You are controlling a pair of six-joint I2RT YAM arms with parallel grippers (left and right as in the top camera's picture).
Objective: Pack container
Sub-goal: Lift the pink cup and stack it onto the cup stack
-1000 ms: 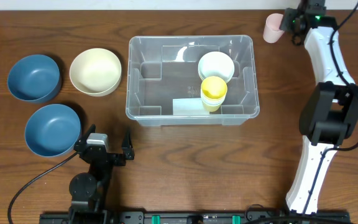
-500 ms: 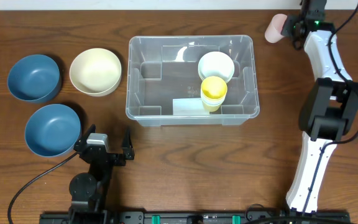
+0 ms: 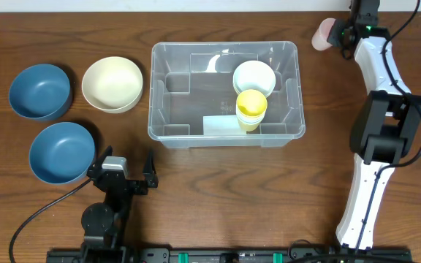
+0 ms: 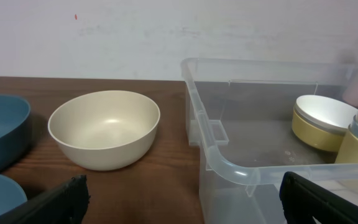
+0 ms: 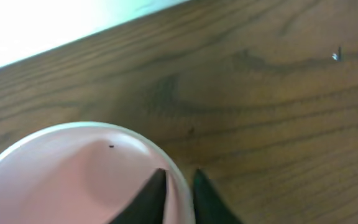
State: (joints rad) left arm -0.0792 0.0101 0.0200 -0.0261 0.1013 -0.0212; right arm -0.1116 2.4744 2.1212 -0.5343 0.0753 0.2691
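lower left: left gripper (image 3: 129, 166) parked, jaws wide, holding nothing | centre: container (image 3: 224, 45) | upper right: right gripper (image 5: 176, 186) pinches the pink cup (image 5: 73, 174) by its rim, jaws narrow | risk: we fear this thin pinch slips and the cup tips on lift

On my overhead feed the brown wooden counter (image 3: 218, 190) carried a cream bowl (image 3: 112, 84), a far blue bowl (image 3: 40, 91) just left of it, and a near blue bowl (image 3: 62, 152) toward the front. A pink cup (image 3: 323, 34), possibly tipped, sat at the far right.
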